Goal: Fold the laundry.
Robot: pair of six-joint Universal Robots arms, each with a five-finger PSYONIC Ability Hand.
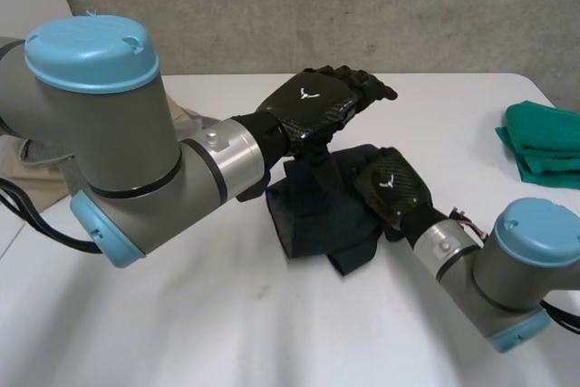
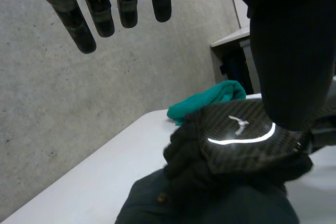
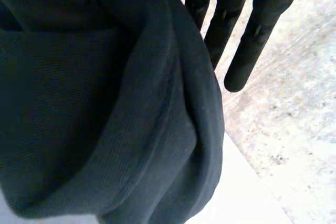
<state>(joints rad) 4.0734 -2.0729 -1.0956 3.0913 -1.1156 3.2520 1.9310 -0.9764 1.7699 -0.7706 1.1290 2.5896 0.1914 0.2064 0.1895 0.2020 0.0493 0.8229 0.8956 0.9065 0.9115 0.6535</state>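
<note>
The white table (image 1: pixel 272 333) carries a dark garment (image 1: pixel 317 215) mid-table, a green cloth (image 1: pixel 544 142) and a beige cloth (image 1: pixel 36 169).

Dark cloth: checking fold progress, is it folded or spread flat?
Folded roughly, bunched: the dark cloth lies in thick overlapping layers under the right hand.

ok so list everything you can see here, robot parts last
dark cloth: one, navy-black, rumpled mid-table
green cloth: one, green, bunched at the table's right edge
beige cloth: one, beige, at the table's left edge
table: one, white
wall: one, grey concrete, behind the table
left hand: one, black, raised above the dark cloth, fingers straight
right hand: one, black, holding the dark cloth
left arm: one, grey, light-blue caps
right arm: one, grey, light-blue caps
</note>
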